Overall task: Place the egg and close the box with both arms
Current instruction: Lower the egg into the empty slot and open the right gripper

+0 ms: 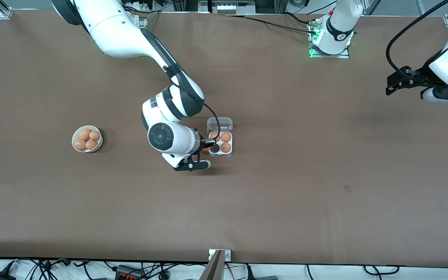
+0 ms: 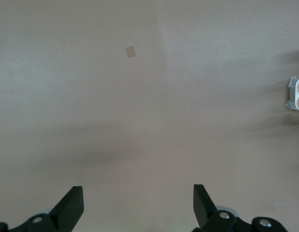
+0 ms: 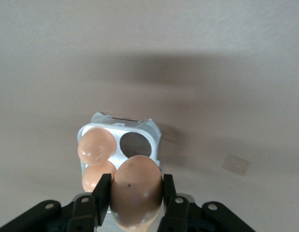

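My right claw (image 3: pixel 136 193) is clamped on one brown egg (image 3: pixel 136 190), a finger (image 3: pixel 102 192) pressed to each side, and it hangs over the box (image 1: pixel 221 143) at the edge toward the right arm's end of the bench (image 1: pixel 286 186).

The box sits near the middle of the bench, a small white four-cell tray with its clear lid (image 1: pixel 220 124) hinged open and standing up at the edge farther from the front camera. I count two eggs seated in it for certain, one dark empty cell (image 3: pixel 135 144), and a fourth cell I cannot judge under the claw.

A round white bowl (image 1: pixel 87 139) toward the right arm's end holds four more eggs.

My left claw (image 2: pixel 138 205) waits with its fingers wide apart, holding nothing, over bare bench at the left arm's end.
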Motion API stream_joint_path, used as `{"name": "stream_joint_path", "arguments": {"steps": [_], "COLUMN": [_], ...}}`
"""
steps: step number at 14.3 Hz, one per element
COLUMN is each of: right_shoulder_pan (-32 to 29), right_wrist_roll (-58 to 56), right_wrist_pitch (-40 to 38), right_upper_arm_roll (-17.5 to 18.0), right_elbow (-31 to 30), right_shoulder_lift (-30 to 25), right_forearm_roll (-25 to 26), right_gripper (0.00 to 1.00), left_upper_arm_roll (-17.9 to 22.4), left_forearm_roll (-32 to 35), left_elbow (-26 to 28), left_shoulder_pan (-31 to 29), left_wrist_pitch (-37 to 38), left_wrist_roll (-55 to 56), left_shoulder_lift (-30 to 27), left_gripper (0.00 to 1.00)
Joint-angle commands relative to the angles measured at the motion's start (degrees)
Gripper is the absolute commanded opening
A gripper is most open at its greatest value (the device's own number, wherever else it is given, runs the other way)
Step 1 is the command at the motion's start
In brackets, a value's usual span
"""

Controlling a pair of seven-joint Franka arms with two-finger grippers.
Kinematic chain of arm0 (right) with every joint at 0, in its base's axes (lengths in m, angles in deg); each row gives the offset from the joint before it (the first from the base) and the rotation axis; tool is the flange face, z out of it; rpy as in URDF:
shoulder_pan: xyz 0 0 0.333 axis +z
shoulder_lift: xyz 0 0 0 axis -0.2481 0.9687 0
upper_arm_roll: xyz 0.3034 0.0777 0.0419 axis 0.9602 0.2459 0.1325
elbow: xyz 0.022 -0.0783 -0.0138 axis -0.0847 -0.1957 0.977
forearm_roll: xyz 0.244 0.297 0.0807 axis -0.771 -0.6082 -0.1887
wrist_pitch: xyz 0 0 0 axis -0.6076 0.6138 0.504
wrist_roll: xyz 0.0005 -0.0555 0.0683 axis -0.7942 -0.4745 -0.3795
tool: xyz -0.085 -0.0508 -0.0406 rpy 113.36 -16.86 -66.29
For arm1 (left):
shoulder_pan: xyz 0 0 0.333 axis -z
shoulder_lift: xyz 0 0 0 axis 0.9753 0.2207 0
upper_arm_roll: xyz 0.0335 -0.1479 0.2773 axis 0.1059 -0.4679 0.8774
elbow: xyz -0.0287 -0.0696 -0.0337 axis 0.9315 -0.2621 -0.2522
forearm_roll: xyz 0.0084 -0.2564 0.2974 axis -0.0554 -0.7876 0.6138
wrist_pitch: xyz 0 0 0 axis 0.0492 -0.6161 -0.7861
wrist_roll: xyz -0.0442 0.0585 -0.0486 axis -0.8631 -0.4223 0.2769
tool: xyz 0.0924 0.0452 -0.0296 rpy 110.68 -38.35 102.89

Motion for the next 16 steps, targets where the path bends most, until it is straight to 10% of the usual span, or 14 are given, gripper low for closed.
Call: {"name": "stream_joint_path", "arguments": {"steps": [1,16], "right_shoulder_pan": [0.9,1.9], "right_wrist_roll": [2.4,6.0], "right_wrist_pitch": [0.0,1.5], "right_upper_arm_roll": [0.4,0.2], "right_elbow": [2.5,2.5], "right_shoulder_lift": [2.4,5.4], "right_forearm_roll": [-0.9,-2.8], "right_gripper": [0.21,0.20], "left_upper_arm_roll": [-0.1,-0.2], "left_forearm_roll": [-0.8,-0.8], "left_elbow": [-1.9,-2.0], "left_shoulder_pan": [-0.3,0.1], "left_wrist_pitch": [1.4,1.4], "left_wrist_roll": [-0.8,-0.8], "left_shoulder_lift": [0.8,0.8], "left_gripper": [1.00,1.00]}}
